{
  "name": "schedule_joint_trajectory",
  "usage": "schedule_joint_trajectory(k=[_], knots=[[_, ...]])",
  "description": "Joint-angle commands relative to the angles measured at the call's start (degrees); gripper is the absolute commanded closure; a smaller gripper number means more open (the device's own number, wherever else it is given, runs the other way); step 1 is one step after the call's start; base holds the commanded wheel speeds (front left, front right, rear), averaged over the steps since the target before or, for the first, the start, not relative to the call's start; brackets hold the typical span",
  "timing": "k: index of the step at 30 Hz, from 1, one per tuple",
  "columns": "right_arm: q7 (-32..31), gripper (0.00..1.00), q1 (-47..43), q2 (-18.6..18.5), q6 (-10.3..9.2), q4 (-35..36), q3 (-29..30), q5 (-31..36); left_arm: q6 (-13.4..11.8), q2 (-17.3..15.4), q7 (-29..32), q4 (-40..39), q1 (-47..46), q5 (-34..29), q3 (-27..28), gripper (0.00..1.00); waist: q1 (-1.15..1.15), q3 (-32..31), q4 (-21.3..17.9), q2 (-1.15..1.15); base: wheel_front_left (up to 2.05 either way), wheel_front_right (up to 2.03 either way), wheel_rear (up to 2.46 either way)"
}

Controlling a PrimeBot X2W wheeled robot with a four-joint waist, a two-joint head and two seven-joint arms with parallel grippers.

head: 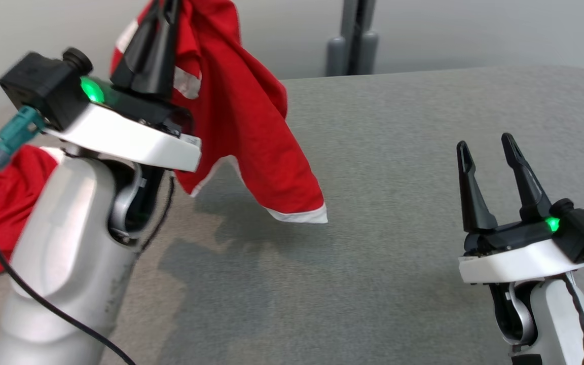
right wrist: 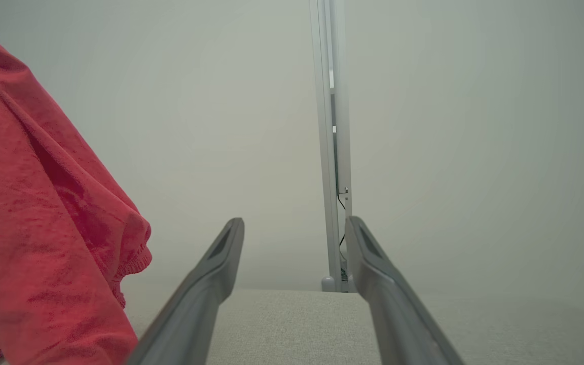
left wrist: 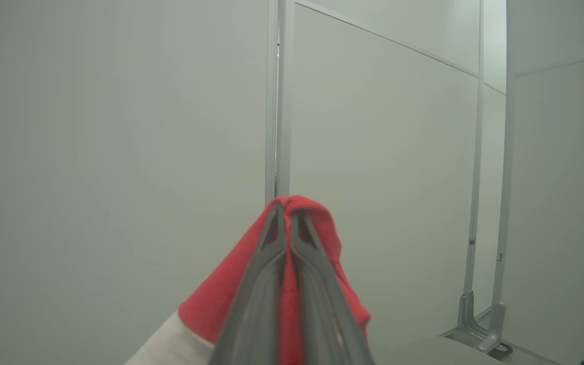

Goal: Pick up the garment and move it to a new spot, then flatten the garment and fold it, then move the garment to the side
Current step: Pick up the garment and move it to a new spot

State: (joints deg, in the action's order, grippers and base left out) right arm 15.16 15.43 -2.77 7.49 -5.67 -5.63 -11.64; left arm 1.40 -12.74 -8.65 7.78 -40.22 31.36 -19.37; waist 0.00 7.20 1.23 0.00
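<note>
The left gripper [head: 162, 15] is raised at the upper left of the head view. Its two fingers [head: 150, 50] are pressed together, and a fold of the red garment [head: 251, 126] is pinched between them. In the left wrist view the cloth [left wrist: 322, 223] is seen wrapped over the closed fingertips of the left gripper [left wrist: 284, 213], with a white-trimmed portion draped below.

The garment is suspended from this grip. Its white-edged lower corner is hung above the grey table [head: 424, 126], on which a shadow is cast. A further red portion is visible at the lower left, behind the left forearm [head: 69, 243]; it appears to be resting on the table, but contact is hidden.

The right gripper [head: 484, 144] is positioned at the lower right, well apart from the garment. Its fingers [head: 472, 192] are spread wide, and nothing is held or touched. In the right wrist view the right gripper [right wrist: 294, 225] is seen over the table [right wrist: 297, 324], with the garment [right wrist: 43, 228] at the left edge.
</note>
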Motion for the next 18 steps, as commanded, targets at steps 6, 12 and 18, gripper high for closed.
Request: schedule_joint_trajectory(k=[6,12,18], knots=[[0.14,0.0,2.1,-0.23,0.01,0.93,0.16,-1.29,-1.24,4.43,-1.92,0.67,3.05,0.04,-3.02,1.0,0.0,2.05,-9.86,0.0,0.0,0.0,0.0],[0.13,0.0,2.66,-0.18,0.01,1.28,0.74,-2.84,-0.97,7.46,-3.12,3.38,-0.03,-0.04,-5.84,1.0,0.0,3.97,-16.16,0.0,0.0,0.0,0.0],[0.13,0.0,2.97,-0.21,0.01,1.13,0.2,-4.22,-1.17,8.8,-5.05,8.08,-2.74,0.93,-5.95,1.0,0.0,4.72,-19.84,0.0,0.0,0.0,0.0]])
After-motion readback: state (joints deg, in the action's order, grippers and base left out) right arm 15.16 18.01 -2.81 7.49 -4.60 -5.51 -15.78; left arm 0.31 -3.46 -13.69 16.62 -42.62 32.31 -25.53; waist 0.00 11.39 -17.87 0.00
